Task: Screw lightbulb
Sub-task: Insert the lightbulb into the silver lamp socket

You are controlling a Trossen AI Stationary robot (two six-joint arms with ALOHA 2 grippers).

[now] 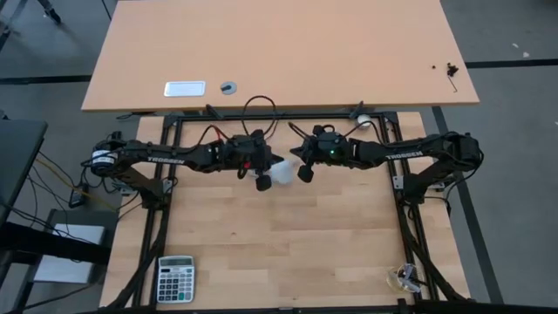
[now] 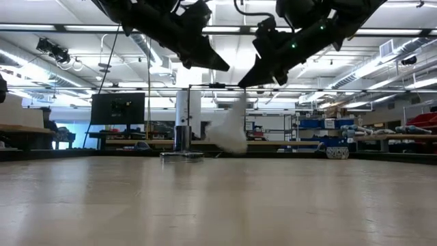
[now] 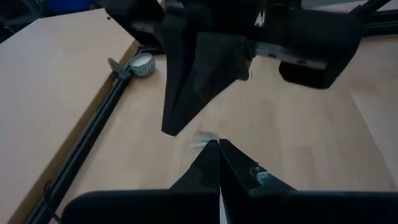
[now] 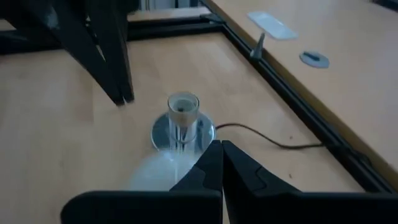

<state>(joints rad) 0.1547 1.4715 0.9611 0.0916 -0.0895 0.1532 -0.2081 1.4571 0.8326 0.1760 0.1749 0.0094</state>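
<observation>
Hanging above the bench (image 1: 279, 253), both arms meet over its middle, with the socket base (image 4: 183, 127) as the landmark below them. The lightbulb (image 2: 231, 130) shows as a white blur just beside the socket base in the low view, apparently loose and in motion; whether it touches the wood I cannot tell. In the right wrist view it (image 4: 155, 174) lies on the near side of the socket base, close to it, not in it. The socket's open top is empty, so the screwing is not done, and by my judgement the bulb must yet be grasped, stood over the socket and turned home.

The left gripper (image 3: 219, 146) is clenched with jaws pressed together on nothing, raised just beside the socket base. The right gripper (image 4: 222, 146) is likewise clenched and empty, above the bulb's side of the socket. A calculator (image 1: 175, 279) lies well apart from the socket base.
</observation>
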